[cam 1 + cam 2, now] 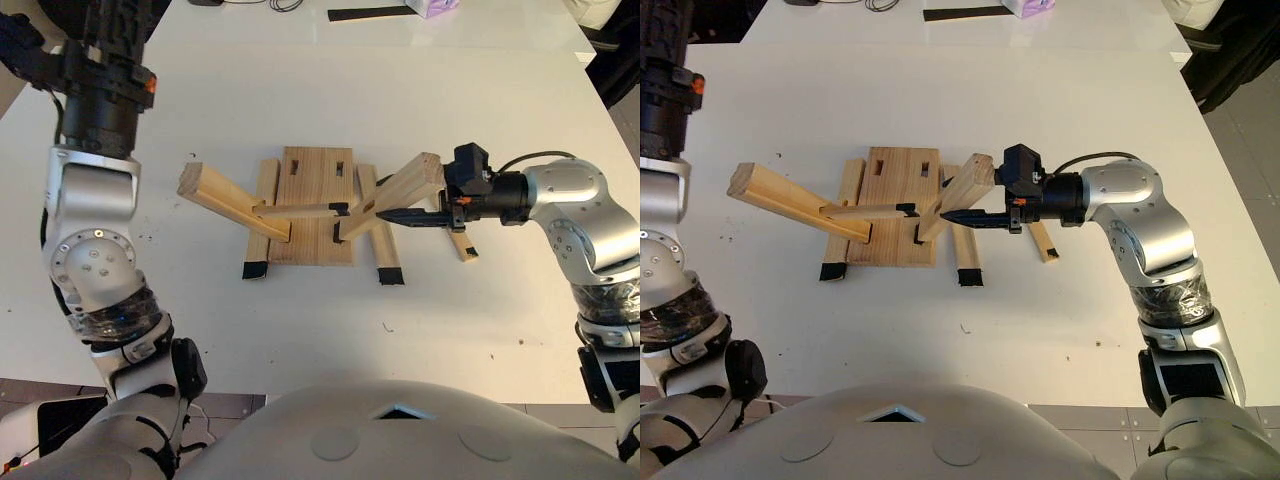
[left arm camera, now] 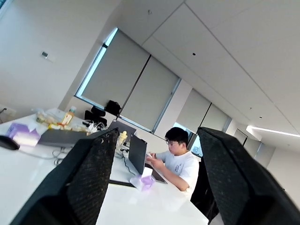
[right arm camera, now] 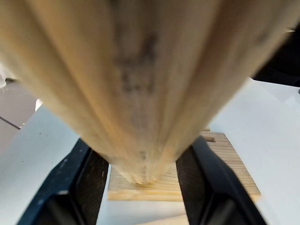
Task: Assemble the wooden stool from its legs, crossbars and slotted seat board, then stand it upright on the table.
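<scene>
Nearest me on the table lie the black-tipped ends of two loose sticks, one on each side of the board. A shorter piece lies on the table under my right wrist.

My right end effector comes in from the right with its fingers pointing left, level with the table. It is closed on the right leg. In the wrist view the wood sits between both fingers, with the board flat beyond them.

The leg's long axis slants. Its low end rests in the board's near right slot and its free end rises toward the far right. I hold it high up, and the crossbar's black-tipped end is not yet in it. The crossbar runs left across the board to the left leg, which slants the opposite way, up to the far left.

The board's two empty slots lie on its far half, so they are beyond the leg's low end and slightly left of my grip. I judge the next move turns on joining the leg to the crossbar's free end while keeping that low end seated.

My left end effector is spread wide, holds nothing and points out into the room. It is raised well clear of the table, so my right arm is much the nearer.

At the far edge lies a black strip.
</scene>
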